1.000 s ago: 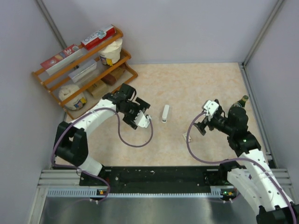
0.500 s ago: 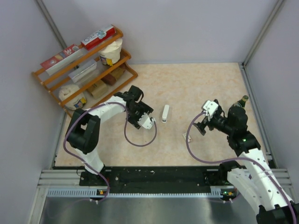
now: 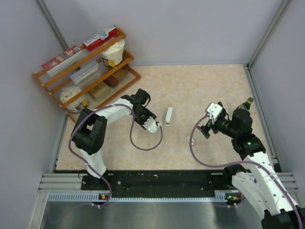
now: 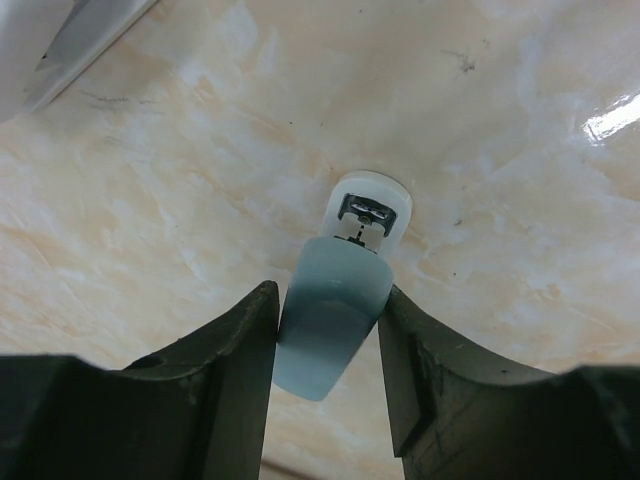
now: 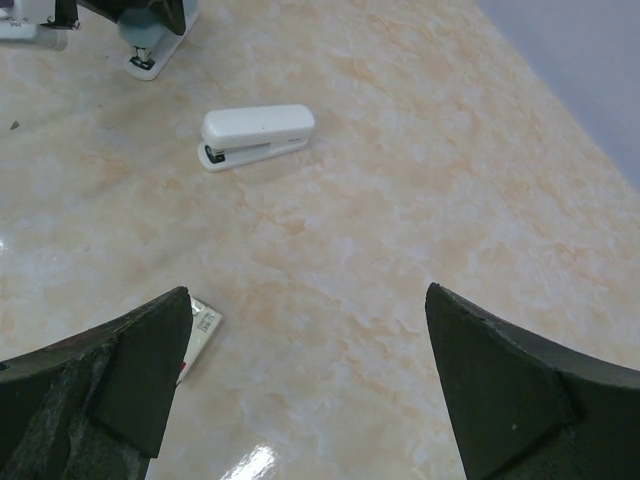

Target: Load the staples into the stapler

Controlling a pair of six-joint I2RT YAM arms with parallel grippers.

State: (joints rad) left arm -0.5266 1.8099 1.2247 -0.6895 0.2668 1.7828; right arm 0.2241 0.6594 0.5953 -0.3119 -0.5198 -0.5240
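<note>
Pale-blue stapler [image 4: 345,270] is now pinched by the left gripper [image 4: 328,330], whose jaws have swung in and narrowed onto its sides within the last second. The staples [image 5: 203,328] lie on the table [image 5: 450,150] beneath the wide-open right gripper [image 5: 308,300], near a white stapler [image 5: 257,135], not yet loaded.

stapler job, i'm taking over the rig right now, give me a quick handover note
left gripper: fingers against both sides of the light blue stapler, which sits on the table.
right gripper: open, empty, above the table close to the staples.
white stapler: lying mid-table, nothing touching it.
done: no staples loaded yet.
left: open the stapler, pick up the staples, load them.
</note>
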